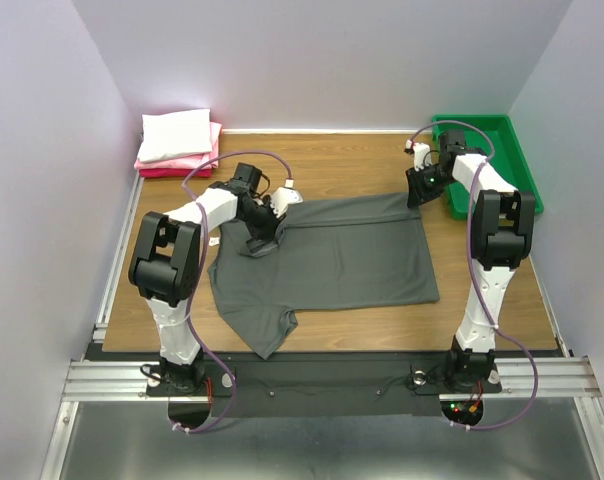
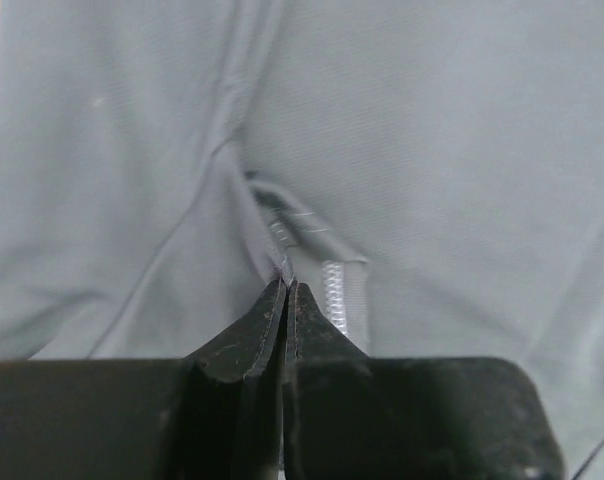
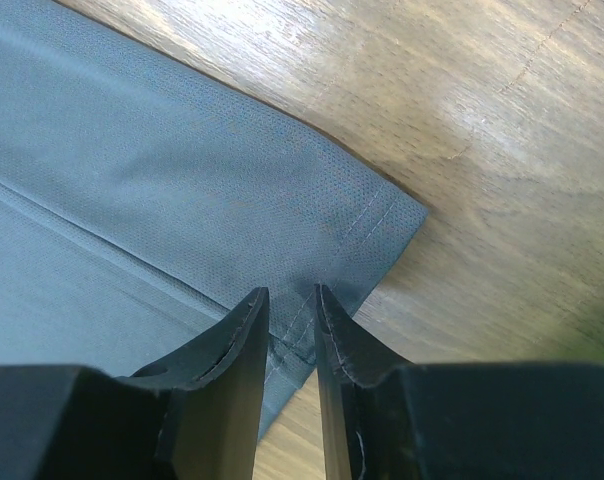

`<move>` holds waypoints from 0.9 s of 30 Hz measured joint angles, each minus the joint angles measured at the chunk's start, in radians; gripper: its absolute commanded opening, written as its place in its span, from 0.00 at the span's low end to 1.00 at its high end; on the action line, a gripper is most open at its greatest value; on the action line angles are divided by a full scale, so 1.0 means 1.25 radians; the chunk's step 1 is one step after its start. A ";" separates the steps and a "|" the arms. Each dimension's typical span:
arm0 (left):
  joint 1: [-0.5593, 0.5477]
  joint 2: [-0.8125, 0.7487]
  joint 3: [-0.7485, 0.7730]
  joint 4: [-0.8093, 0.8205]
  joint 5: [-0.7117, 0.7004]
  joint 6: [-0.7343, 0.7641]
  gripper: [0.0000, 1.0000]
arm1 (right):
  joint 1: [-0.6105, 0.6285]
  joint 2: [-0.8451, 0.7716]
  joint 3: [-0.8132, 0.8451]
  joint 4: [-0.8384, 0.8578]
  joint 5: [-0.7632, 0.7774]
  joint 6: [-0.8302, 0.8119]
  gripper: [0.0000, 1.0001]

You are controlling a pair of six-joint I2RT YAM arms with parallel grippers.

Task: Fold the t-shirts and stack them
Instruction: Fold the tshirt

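The dark charcoal t-shirt (image 1: 332,255) lies spread flat mid-table, one sleeve hanging toward the near edge. My left gripper (image 1: 265,240) is down on its upper left part, jaws pressed together on a raised ridge of grey cloth (image 2: 432,150) at a stitched seam (image 2: 286,280). My right gripper (image 1: 419,190) hovers at the shirt's far right corner. Its jaws (image 3: 292,295) stand a narrow gap apart, straddling the hemmed corner (image 3: 132,150), which lies flat on the wood. A white folded t-shirt (image 1: 175,135) sits on pink and red folded ones (image 1: 182,162) at the far left corner.
A green plastic tray (image 1: 522,170) stands at the far right, just behind the right arm. Bare wooden tabletop (image 3: 482,150) surrounds the shirt. Purple walls close in the table on three sides.
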 measured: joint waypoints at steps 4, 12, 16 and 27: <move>-0.014 0.000 -0.001 -0.003 0.015 0.005 0.20 | 0.000 0.000 0.000 0.000 0.000 0.000 0.31; -0.021 0.000 -0.020 -0.004 0.016 0.005 0.41 | 0.000 0.000 0.000 -0.001 0.000 0.000 0.31; -0.020 -0.002 -0.027 -0.022 0.033 0.009 0.47 | 0.000 0.000 0.009 -0.005 -0.001 0.000 0.31; 0.150 -0.106 -0.019 -0.028 0.113 -0.073 0.43 | 0.010 0.000 0.024 -0.008 -0.027 0.004 0.31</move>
